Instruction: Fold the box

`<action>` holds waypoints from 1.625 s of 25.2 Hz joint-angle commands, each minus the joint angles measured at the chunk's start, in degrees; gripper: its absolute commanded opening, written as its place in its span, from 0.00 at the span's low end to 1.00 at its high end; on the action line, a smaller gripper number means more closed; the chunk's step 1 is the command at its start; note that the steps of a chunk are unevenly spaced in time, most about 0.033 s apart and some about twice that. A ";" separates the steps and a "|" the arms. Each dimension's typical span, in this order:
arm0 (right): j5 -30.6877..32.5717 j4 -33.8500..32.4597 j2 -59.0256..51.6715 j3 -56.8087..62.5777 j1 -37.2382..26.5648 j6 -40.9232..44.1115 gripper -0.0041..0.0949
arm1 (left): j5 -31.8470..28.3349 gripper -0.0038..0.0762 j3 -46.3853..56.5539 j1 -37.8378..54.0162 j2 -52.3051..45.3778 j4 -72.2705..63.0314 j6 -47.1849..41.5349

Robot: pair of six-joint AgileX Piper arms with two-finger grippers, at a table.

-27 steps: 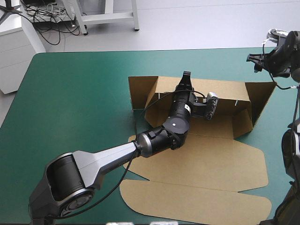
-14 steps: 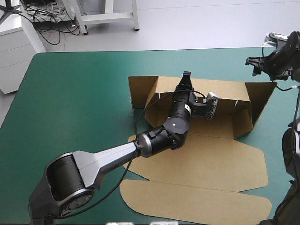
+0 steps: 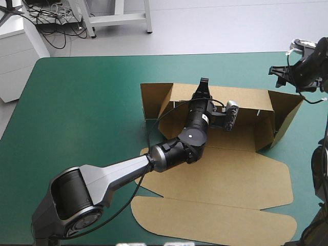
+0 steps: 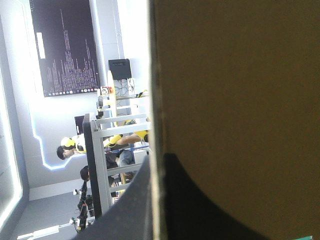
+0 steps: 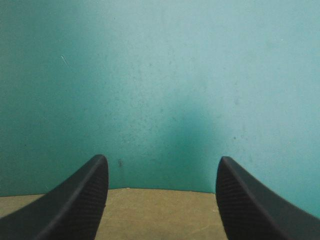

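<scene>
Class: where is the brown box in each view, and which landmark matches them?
High view: box right of middle on the teal-green cover.
Left wrist view: its wall clamped in the left gripper.
Right wrist view: brown strip under the right gripper.
Shared landmark: the teal-green cover.

Seen on the left arm (image 3: 118, 177): a fat black drum joint in a silver-grey shell at seven o'clock of the table (image 3: 77, 102), then a tapering silver-grey link, then glossy black rounded segments marked with a small white dot and a white label. Tipped by the left gripper (image 3: 204, 82), slim black fins. At three o'clock, the right arm (image 3: 309, 72), black and knobbly with a pale cap. On the right gripper (image 5: 162, 159), broad black curved fingers (image 5: 85, 200) with a fine ribbed grain.
</scene>
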 commanded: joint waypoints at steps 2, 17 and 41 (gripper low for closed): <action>0.50 -0.01 -5.11 0.49 -0.49 -1.58 0.62 | 0.37 0.04 -1.64 -0.45 -3.44 2.83 -0.88; 0.50 -0.13 -14.09 16.95 -0.49 -5.64 0.62 | 0.60 0.04 -1.64 -0.45 -3.44 2.83 -1.03; -16.30 11.86 -34.39 46.34 -0.49 -23.21 0.62 | 1.52 0.04 -1.28 -0.55 -0.10 1.69 -1.03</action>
